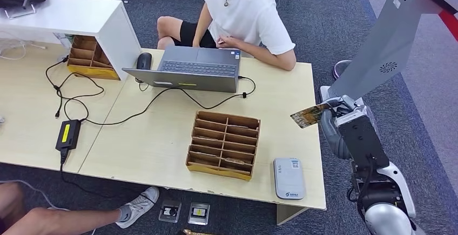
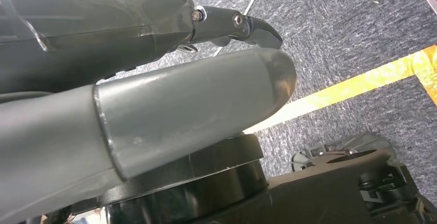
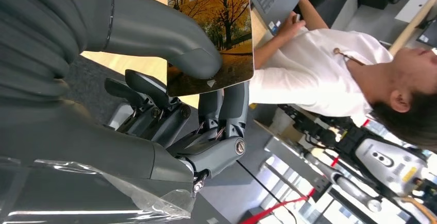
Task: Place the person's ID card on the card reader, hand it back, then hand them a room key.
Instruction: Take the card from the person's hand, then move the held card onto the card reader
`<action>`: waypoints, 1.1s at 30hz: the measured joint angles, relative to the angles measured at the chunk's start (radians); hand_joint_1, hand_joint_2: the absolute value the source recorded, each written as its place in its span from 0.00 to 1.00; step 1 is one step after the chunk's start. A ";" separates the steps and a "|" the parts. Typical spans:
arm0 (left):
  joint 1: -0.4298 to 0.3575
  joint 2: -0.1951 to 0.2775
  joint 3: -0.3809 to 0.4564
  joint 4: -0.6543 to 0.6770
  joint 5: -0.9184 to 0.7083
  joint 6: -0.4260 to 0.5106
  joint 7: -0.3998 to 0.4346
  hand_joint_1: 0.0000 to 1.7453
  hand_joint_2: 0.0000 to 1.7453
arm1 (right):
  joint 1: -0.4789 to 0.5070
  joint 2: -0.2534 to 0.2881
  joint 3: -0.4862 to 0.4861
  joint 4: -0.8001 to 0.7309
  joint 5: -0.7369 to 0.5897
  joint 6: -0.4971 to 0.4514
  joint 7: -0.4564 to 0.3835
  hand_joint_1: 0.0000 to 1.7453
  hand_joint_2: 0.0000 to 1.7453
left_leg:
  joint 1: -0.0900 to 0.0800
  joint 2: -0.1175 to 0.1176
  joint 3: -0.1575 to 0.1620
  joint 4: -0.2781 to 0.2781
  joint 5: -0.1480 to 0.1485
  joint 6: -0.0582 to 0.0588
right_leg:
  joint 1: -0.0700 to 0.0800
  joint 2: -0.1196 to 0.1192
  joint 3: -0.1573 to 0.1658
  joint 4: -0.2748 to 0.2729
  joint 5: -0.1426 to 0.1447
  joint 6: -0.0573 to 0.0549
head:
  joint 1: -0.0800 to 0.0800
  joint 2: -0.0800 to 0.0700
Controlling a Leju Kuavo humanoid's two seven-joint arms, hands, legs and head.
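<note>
You have the right hand raised off the desk's right edge, thumb and fingers clamped on a hotel room key card printed with yellow trees. The left hand hangs over the carpet; its fingers are stretched out, holding nothing. On the desk, the white card reader sits nearest, beside the cardboard divider tray. Beyond, a person in white sits at the laptop.

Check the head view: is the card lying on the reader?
No: the right hand holds the card in the air past the table's edge, well apart from the reader, whose top is bare.
</note>
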 joint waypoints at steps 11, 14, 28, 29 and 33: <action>0.000 0.000 -0.004 -0.012 0.002 0.013 0.008 0.00 0.00 | 0.071 -0.017 -0.012 0.014 -0.090 0.052 0.019 1.00 1.00 | 0.000 0.000 0.000 0.000 0.000 0.000 | 0.000 0.000 0.000 0.000 0.000 0.000 | 0.000 0.000; 0.000 0.000 -0.008 -0.019 0.002 0.017 0.016 0.00 0.00 | 0.074 -0.016 -0.005 0.035 -0.107 0.080 0.019 1.00 1.00 | 0.000 0.000 -0.001 0.000 0.000 0.000 | 0.000 0.000 0.000 0.000 0.000 0.000 | 0.000 0.000; 0.000 0.005 -0.018 -0.045 0.006 0.027 0.043 0.00 0.00 | 0.075 0.035 0.035 0.179 -0.128 0.194 0.021 1.00 1.00 | 0.000 0.000 -0.001 0.000 0.000 0.000 | 0.000 0.000 0.000 0.000 0.000 0.000 | 0.000 0.000; 0.000 0.006 -0.018 -0.047 0.006 0.028 0.045 0.00 0.00 | 0.075 0.040 0.038 0.191 -0.128 0.200 0.021 1.00 1.00 | 0.000 0.000 -0.001 0.000 0.000 0.000 | 0.000 0.000 0.000 0.000 0.000 0.000 | 0.000 0.000; 0.000 0.008 -0.021 -0.052 0.005 0.031 0.051 0.00 0.00 | 0.075 0.055 0.048 0.238 -0.128 0.219 0.029 1.00 1.00 | 0.000 0.000 -0.001 0.000 0.000 0.000 | 0.000 0.000 0.000 0.000 0.000 0.000 | 0.000 0.000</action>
